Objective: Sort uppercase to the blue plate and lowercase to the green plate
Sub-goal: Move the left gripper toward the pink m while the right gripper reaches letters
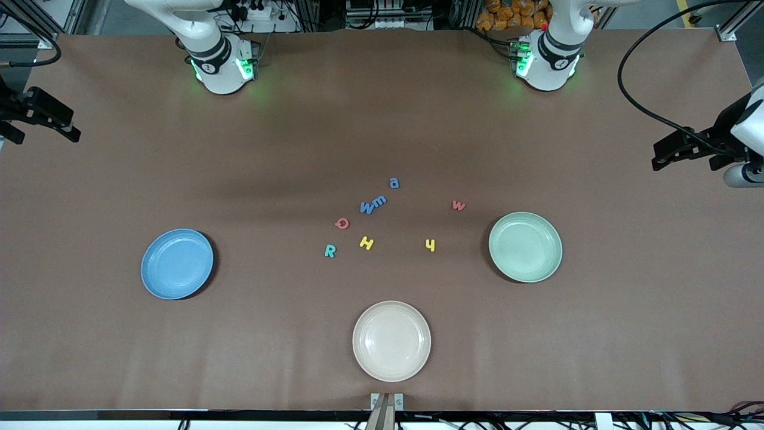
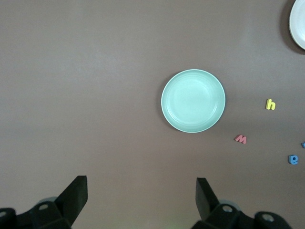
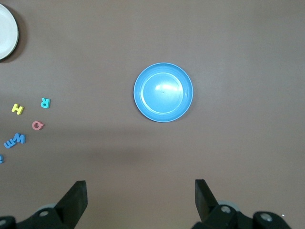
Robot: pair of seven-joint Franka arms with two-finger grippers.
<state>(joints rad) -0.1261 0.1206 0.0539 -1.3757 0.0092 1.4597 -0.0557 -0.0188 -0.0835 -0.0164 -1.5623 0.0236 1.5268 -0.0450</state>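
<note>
**A:** Where do things stand?

**B:** Nothing sorted yet. My left gripper (image 2: 138, 200) hangs high over the left arm's end of the table with its jaws spread wide and empty, looking down on the green plate (image 1: 525, 246). My right gripper (image 3: 138, 200) is the same, wide apart and empty, over the blue plate (image 1: 177, 263) at the right arm's end. Both arms wait.

**A:** And the letters?

**B:** All lie on the bare table between those two plates. The red Q (image 1: 342, 223), teal R (image 1: 329, 251) and yellow H (image 1: 366, 242) sit toward the blue plate; the dark blue W (image 1: 367, 207) touches the blue m (image 1: 379, 200). The blue a (image 1: 394, 183) is farthest from the camera, the red w (image 1: 458, 205) and the yellow lowercase letter (image 1: 430, 245) are nearer the green plate. A cream plate (image 1: 391, 340) sits nearest the camera.

**A:** How will they handle?

**B:** I'd judge them light, soft, thin foam, so I'd pinch across a stroke from above, gently. W and m may drag each other.
</note>
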